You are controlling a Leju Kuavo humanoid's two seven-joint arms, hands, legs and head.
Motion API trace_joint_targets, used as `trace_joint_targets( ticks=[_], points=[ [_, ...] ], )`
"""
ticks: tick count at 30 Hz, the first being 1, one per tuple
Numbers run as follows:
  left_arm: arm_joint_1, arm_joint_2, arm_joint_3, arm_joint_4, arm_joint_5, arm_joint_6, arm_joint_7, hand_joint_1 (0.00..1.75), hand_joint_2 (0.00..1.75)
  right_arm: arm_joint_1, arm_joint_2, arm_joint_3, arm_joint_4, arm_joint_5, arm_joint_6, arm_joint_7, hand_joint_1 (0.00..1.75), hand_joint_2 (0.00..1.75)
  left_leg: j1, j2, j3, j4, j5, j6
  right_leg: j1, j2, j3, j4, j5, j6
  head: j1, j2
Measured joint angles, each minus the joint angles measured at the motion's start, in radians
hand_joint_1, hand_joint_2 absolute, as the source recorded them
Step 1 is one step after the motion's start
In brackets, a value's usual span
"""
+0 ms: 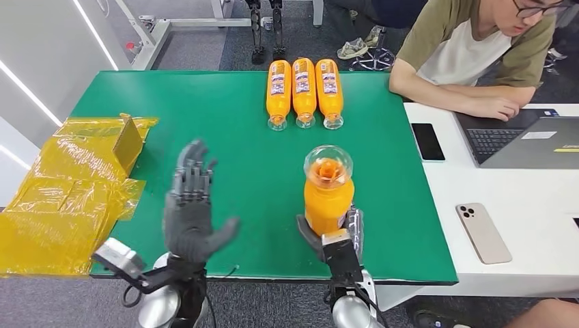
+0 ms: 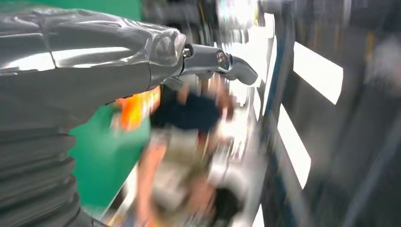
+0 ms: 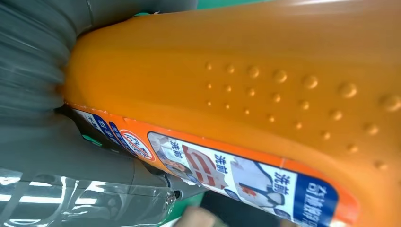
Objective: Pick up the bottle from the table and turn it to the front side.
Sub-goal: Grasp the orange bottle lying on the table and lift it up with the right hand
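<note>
1. Orange plastic is gripped low on the body by the right hand; the bottle is held upright above the near edge of the green table, its clear cap on top.
2. The left hand is held spread with nothing in it, well apart from the bottle.
3. The bottle is judged full, fairly heavy, stiff and partly dimpled; a slip is risked while turning. The dimpled side offers better hold than the glossy label.
4. Three like bottles are laid at the far edge.
</note>
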Motion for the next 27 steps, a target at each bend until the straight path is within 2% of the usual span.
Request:
trace_joint_targets(
  ticks=[2,7,14,21,27],
  points=[
    [-0.014,-0.005,-0.022,0.026,-0.045,-0.042,0.004,0.00,1.75,0.026,0.015,-0.006,-0.038,0.053,0.048,0.006,1.75,1.75,0.000,0.001,0.000,0.000,0.000,0.000,0.000,0.001,0.000,0.000,0.000,0.000,0.000,0.000],
    [-0.047,-0.012,-0.030,0.078,-0.071,-0.072,0.002,0.00,1.75,0.057,0.035,-0.015,-0.096,0.117,0.121,0.040,1.75,1.75,0.000,0.002,0.001,0.000,-0.001,0.000,0.000,0.002,0.000,0.000,0.000,0.000,0.000,0.000],
    [-0.061,-0.017,-0.032,0.102,-0.075,-0.079,-0.001,0.00,1.75,0.071,0.044,-0.024,-0.127,0.141,0.142,0.060,1.74,1.75,0.000,0.002,0.001,0.000,-0.001,0.000,0.000,0.002,0.000,0.000,0.000,0.000,0.000,0.000],
    [-0.064,-0.017,-0.036,0.105,-0.109,-0.098,-0.004,0.00,1.75,0.062,0.044,-0.025,-0.115,0.243,0.281,0.193,1.75,1.75,0.000,0.002,0.001,0.000,-0.001,0.000,0.000,0.002,0.000,0.000,0.000,0.000,0.000,0.000],
    [-0.064,-0.017,-0.036,0.105,-0.116,-0.102,-0.002,0.00,1.75,0.038,0.044,-0.024,-0.090,0.298,0.356,0.245,1.75,1.75,0.000,0.002,0.001,0.000,-0.001,0.000,0.000,0.002,0.000,0.000,0.000,0.000,0.000,0.000]
  ],
)
